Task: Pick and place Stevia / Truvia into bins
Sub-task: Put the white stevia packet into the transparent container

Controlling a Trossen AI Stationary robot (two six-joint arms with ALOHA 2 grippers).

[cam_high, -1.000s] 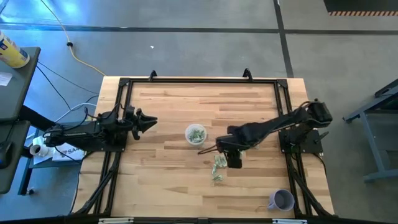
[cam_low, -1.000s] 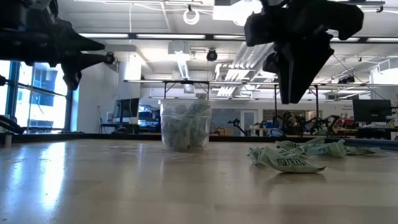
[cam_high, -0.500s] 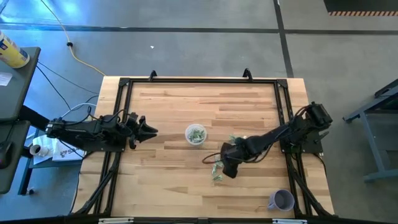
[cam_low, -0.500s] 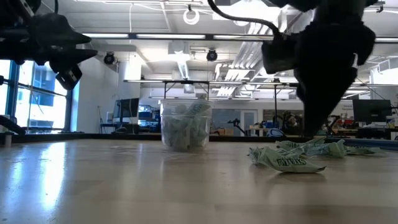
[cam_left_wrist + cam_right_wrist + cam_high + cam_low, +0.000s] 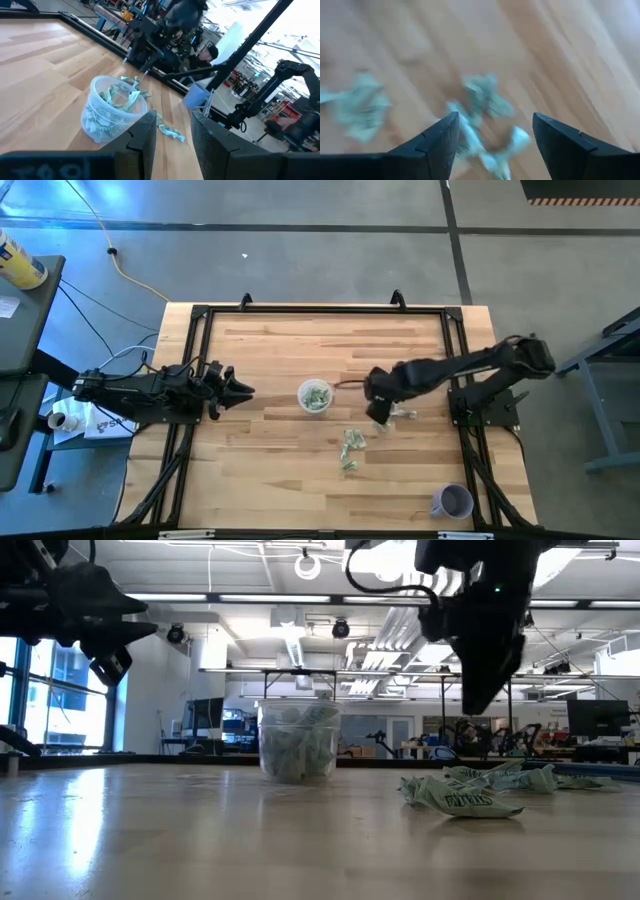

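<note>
Green and white Stevia packets lie in loose clusters on the wooden table: one cluster (image 5: pixel 349 450) toward the near edge and another (image 5: pixel 402 414) just right of my right gripper (image 5: pixel 379 414). That gripper is open and hangs above the table (image 5: pixel 483 698); blurred packets (image 5: pixel 482 102) show below its spread fingers. The clear cup (image 5: pixel 315 396) stands upright on its base near the table's middle, partly filled with packets (image 5: pixel 112 107). My left gripper (image 5: pixel 238 389) is open and waits left of the cup, raised off the table.
A lavender cup (image 5: pixel 452 502) stands near the table's near right corner. A black frame (image 5: pixel 200 315) runs around the table's edges. Bare wood stretches along the far side and between the cup and the left arm.
My right gripper dropped to the table beside the near packet cluster, then rose again and swung toward the far edge, ending above the packets right of the cup. No packet visibly shifted. My left gripper shifted a little toward the near edge early on.
</note>
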